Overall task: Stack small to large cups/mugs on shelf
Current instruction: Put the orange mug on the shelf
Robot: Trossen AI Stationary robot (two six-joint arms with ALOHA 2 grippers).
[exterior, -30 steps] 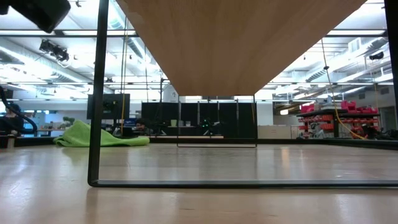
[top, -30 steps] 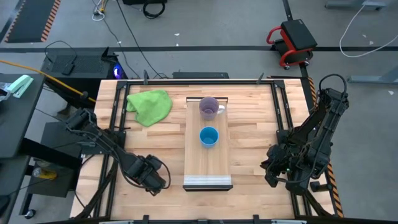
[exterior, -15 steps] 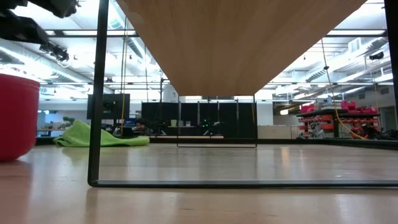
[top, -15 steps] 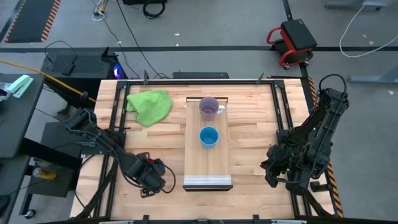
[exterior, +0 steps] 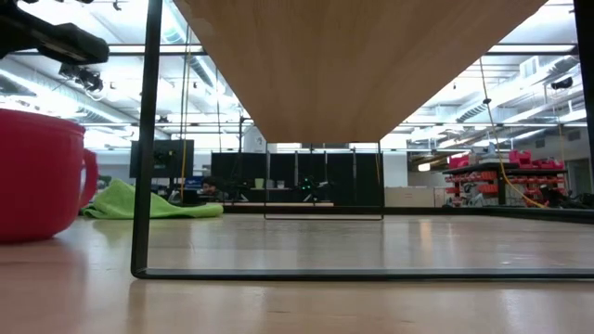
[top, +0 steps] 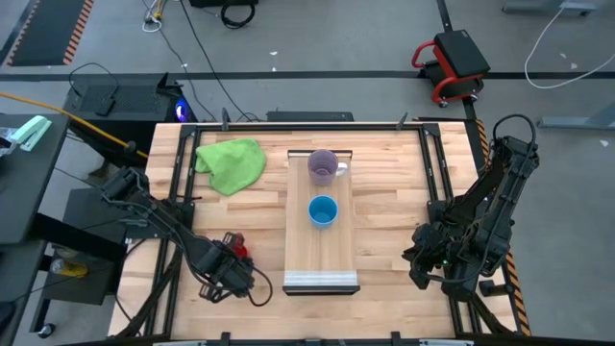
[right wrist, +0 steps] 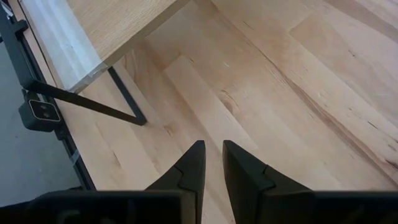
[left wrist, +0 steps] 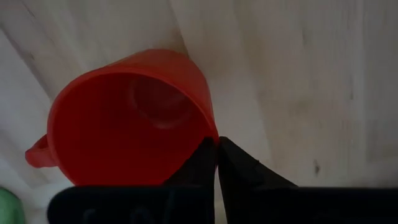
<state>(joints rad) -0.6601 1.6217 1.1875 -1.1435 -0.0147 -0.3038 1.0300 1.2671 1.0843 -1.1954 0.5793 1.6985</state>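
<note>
1. The left claw [top: 233,272] is at the near left part of the wooden surface [top: 384,231], just left of the shelf [top: 322,252].
2. In the left wrist view its two fingers [left wrist: 200,167] are pressed together with their tips at the rim of the red mug [left wrist: 127,118]; I cannot tell whether a sliver of the rim is pinched between them.
3. From above, only a small patch of the red mug [top: 235,247] shows beside that claw; the arm covers the rest.
4. In the low view the red mug [exterior: 37,176] stands upright on the surface at the far left, its handle pointing toward the shelf's thin black leg [exterior: 141,139].
5. The shelf is a long light-wood board running from the far side toward the near edge, with a grey metal strip [top: 321,282] at its near end.
6. The purple mug [top: 324,166] stands at the far end of the shelf, its handle to the right.
7. The blue cup [top: 323,210] stands on the shelf just in front of the purple mug, apart from it.
8. A green cloth [top: 232,162] lies crumpled on the far left of the surface.
9. The right claw [right wrist: 210,163] waits over the near right edge of the surface, its fingers slightly apart with nothing between them.
</note>
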